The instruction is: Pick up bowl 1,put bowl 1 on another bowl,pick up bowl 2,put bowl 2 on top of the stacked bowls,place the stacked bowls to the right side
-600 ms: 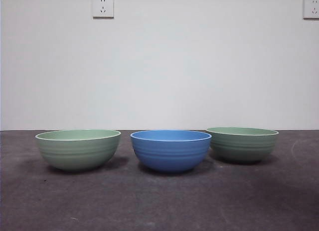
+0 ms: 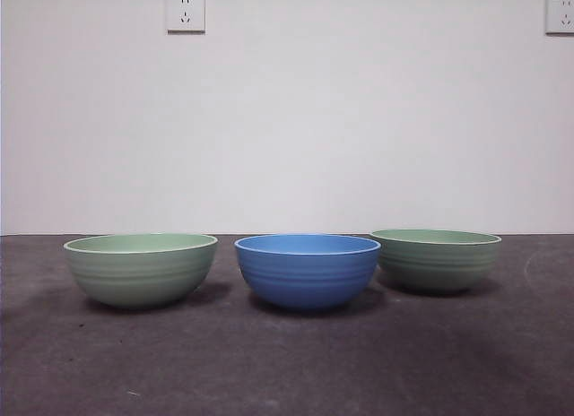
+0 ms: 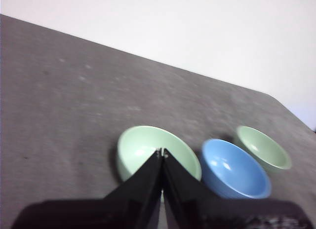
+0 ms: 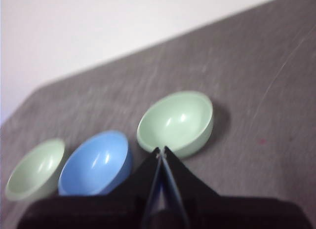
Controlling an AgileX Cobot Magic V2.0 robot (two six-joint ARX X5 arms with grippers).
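dark tabletop (image 2: 287, 362), three bowls unstacked — left gripper (image 3: 161, 152) and right gripper (image 4: 161, 150) pressed together; spread jaws, pinch a green bowl (image 2: 141, 268) rim, seat it level in the blue bowl (image 2: 308, 270).

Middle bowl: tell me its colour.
Medium blue, with faint horizontal ribs outside. The middle bowl shows best in the front view, between two pale green bowls.

You've got a plain white wall (image 2: 287, 120) behind, two white sockets up high: one left (image 2: 186, 12), one at right edge (image 2: 560, 13). Dark grey matte tabletop (image 2: 287, 362), soft shadows.
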